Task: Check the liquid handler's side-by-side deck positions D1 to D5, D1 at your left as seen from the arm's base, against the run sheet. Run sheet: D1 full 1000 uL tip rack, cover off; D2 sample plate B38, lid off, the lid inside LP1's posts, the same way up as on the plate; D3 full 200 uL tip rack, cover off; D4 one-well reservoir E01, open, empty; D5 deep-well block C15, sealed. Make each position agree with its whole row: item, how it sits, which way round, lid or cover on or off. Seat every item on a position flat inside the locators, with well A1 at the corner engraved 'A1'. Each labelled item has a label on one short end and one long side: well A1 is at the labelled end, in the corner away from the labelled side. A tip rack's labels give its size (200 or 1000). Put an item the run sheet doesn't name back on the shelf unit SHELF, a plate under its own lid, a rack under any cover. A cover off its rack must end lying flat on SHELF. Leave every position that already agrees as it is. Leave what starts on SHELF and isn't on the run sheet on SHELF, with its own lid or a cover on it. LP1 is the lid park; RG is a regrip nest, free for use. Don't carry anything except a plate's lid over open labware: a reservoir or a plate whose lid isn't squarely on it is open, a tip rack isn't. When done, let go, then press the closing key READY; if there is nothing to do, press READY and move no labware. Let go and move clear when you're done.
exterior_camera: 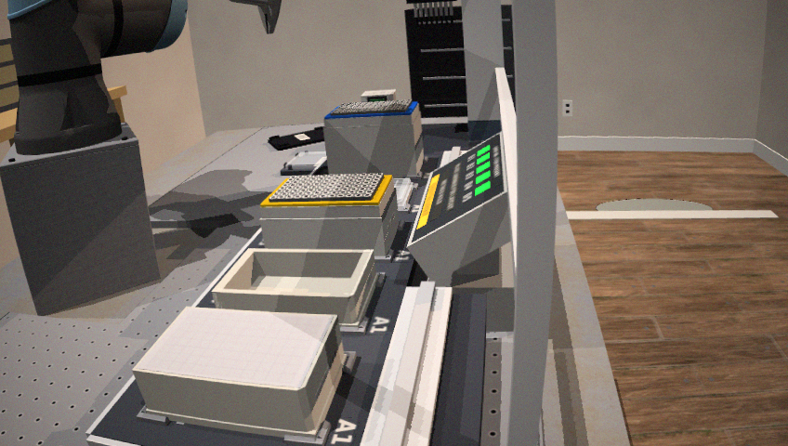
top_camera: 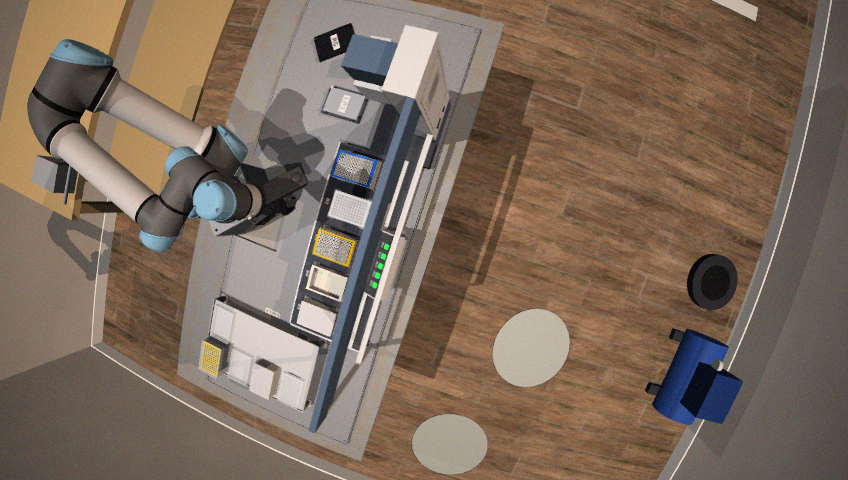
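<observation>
My gripper (top_camera: 295, 182) is shut and empty, raised above the table beside the deck row; in the side view only its fingertips (exterior_camera: 269, 15) show, at the top edge. On the deck stand a blue-rimmed tip rack (top_camera: 355, 167) (exterior_camera: 373, 135), a white well plate (top_camera: 349, 208) without a lid, a yellow-rimmed tip rack (top_camera: 334, 246) (exterior_camera: 329, 212), an open, empty reservoir (top_camera: 327, 281) (exterior_camera: 298, 282) and a sealed deep-well block (top_camera: 316, 316) (exterior_camera: 240, 367). A lid (top_camera: 343, 104) (exterior_camera: 304, 162) lies flat beyond the blue-rimmed rack. The yellow-rimmed rack hides the plate in the side view.
The shelf unit (top_camera: 261, 350) at the near end holds a yellow-rimmed rack (top_camera: 212, 356) and several white items. A keypad (top_camera: 380, 261) (exterior_camera: 469, 182) with green lights sits behind the deck. A black nest (top_camera: 330, 42), a blue box (top_camera: 368, 58) and a white box (top_camera: 416, 71) stand at the far end.
</observation>
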You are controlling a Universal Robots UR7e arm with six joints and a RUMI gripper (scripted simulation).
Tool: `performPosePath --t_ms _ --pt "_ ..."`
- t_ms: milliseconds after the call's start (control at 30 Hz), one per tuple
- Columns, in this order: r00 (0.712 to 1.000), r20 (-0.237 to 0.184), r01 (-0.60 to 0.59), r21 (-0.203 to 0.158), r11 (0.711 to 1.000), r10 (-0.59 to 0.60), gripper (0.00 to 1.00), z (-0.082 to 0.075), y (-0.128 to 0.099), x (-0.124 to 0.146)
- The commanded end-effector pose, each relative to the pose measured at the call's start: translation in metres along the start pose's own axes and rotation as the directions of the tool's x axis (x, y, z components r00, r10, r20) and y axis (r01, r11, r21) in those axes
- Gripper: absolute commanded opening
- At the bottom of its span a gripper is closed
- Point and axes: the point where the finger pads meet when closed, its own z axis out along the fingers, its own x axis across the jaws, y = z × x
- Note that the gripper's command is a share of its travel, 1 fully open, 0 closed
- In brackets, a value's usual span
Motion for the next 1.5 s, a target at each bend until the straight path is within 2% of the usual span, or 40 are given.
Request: performPosePath --t_ms 0,200,400,533,600,833,1100,1167,1333,1433,1467 --pt "0.997 0.000 0.074 0.005 0.997 -0.074 0.00 -0.002 0.011 -0.012" --pt "0.985 0.000 0.173 0.004 0.985 -0.173 0.00 -0.005 0.028 -0.031" --pt "0.957 0.000 0.290 0.004 0.957 -0.290 0.00 -0.008 0.048 -0.053" --pt "0.931 -0.001 0.366 0.004 0.931 -0.366 0.00 -0.009 0.050 -0.055" --pt "0.931 -0.001 0.366 0.004 0.931 -0.366 0.00 -0.009 0.050 -0.055" --pt "0.871 -0.001 0.492 0.004 0.871 -0.492 0.00 -0.009 0.050 -0.055" --pt "0.781 -0.002 0.624 0.004 0.781 -0.624 0.00 -0.009 0.050 -0.055" --pt "0.781 -0.002 0.624 0.004 0.781 -0.624 0.00 -0.009 0.050 -0.055" --pt "0.715 -0.002 0.699 0.004 0.715 -0.699 0.00 -0.009 0.050 -0.055" --pt "0.708 -0.002 0.706 0.004 0.708 -0.706 0.00 -0.009 0.050 -0.055" --pt "0.694 -0.003 0.720 0.004 0.694 -0.720 0.00 -0.009 0.047 -0.058"
